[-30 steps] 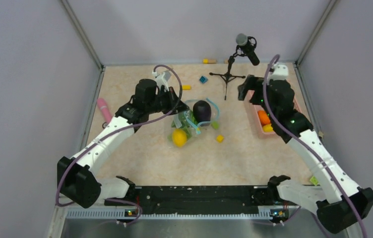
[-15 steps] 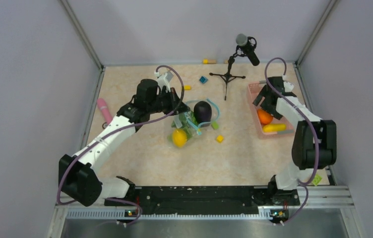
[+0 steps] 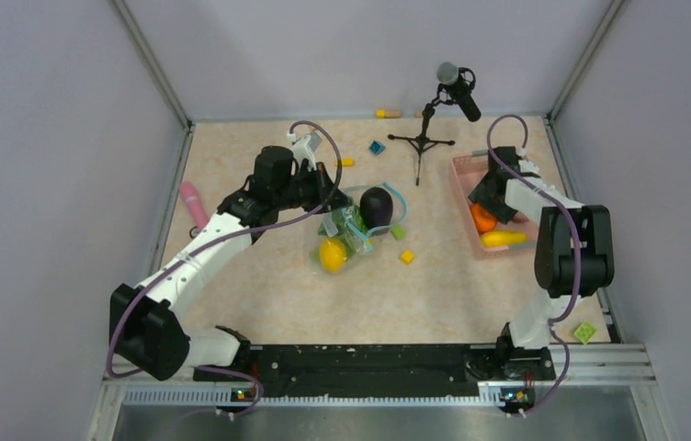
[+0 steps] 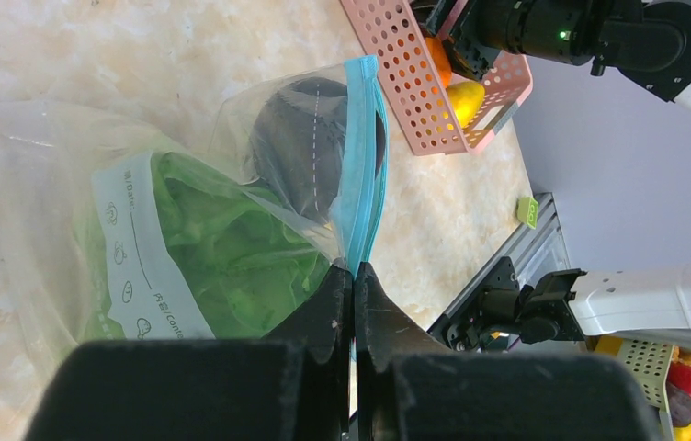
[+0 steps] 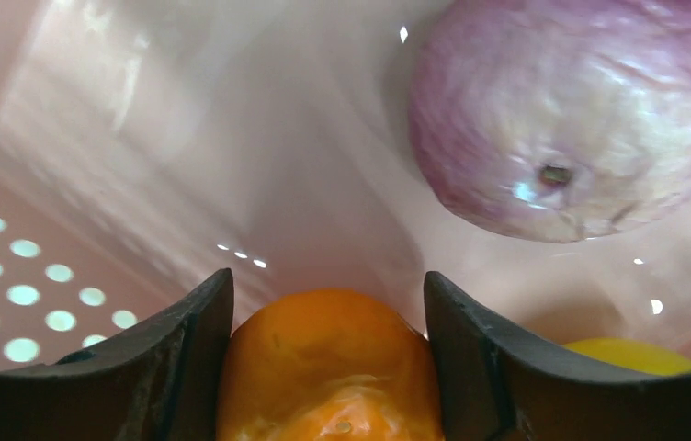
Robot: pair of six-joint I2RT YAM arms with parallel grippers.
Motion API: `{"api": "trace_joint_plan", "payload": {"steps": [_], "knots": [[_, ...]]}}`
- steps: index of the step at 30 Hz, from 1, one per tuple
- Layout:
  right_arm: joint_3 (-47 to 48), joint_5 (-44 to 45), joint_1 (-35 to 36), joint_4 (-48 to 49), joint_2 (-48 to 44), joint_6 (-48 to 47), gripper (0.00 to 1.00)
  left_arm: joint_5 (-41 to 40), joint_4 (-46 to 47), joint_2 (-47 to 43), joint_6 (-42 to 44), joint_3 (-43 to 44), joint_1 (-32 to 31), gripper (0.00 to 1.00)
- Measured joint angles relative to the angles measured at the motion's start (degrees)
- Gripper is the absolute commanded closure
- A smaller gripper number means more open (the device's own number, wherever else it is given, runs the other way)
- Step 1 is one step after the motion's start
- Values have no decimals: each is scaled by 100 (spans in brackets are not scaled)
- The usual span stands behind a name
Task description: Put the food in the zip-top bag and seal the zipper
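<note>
Right tool (image 5: 327, 289) straddles a round orange toy fruit (image 5: 328, 367) in the pink perforated plastic basket (image 3: 463, 179); left tool (image 4: 353, 276) is clenched on the teal zipper strip (image 4: 360, 175).

The clear crinkly zip-top bag (image 4: 66, 184) lies mid-table with a dark purple toy eggplant (image 4: 291, 147) at its mouth and a yellow toy lemon (image 3: 332, 254) lower down. The right fingers flank the orange on both sides, but from this close I cannot tell whether they grip it yet. The smooth, rounded fruit could squirt out of an off-centre squeeze, or bump the magenta round piece (image 5: 572, 119) beside it on lifting. The eggplant partly blocks the opening, so another piece may jam there or pull the thin strip from the left pinch.
</note>
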Motion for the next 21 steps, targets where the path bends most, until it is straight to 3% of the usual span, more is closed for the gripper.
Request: {"api": "trace_joint_plan", "payload": {"steps": [6, 13, 18, 21], "knots": [[-380, -35, 0, 144, -656, -85, 69, 2, 0, 0, 0, 0, 0, 100], [-442, -138, 0, 234, -1661, -361, 74, 24, 0, 0, -2, 0, 0, 100], [-763, -1493, 125, 855, -2826, -796, 74, 44, 0, 0, -11, 0, 0, 100], [-990, -2402, 949, 1456, -3526, -986, 76, 79, 0, -2, -57, 0, 0, 100]]}}
